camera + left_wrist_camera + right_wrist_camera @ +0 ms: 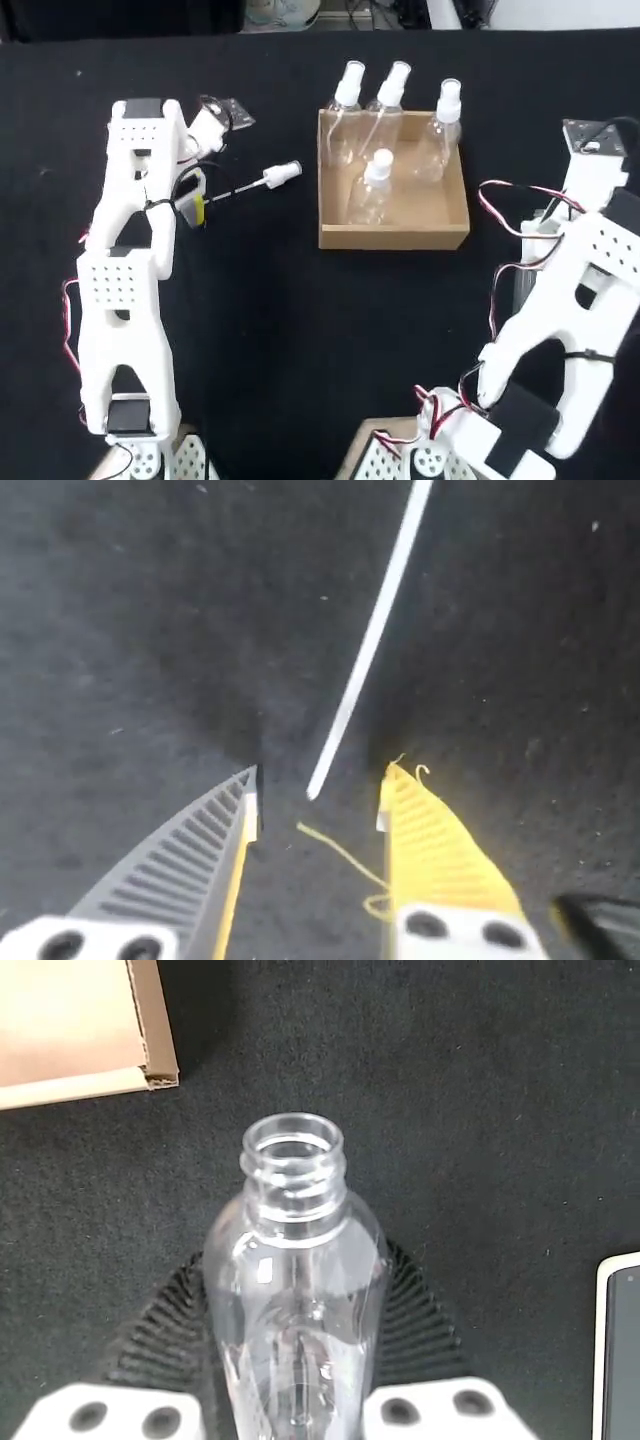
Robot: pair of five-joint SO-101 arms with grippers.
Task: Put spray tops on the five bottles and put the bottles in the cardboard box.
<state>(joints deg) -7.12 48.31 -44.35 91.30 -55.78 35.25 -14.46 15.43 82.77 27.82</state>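
high view: four capped bottles [375, 190] are in the cardboard box [393, 238]. the fifth bottle [293, 1230], uncapped, is pinched by the right gripper [295, 1295] near the box. the left gripper [320, 775] is spread at the tube end of the last spray top [283, 173].

A black cloth [260, 330] lies spread wide — on it, a flat white-edged slab [622, 1345] with a dark face.

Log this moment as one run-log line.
cardboard box: four capped bottles; left gripper: open at spray top tube; right gripper: holds uncapped bottle
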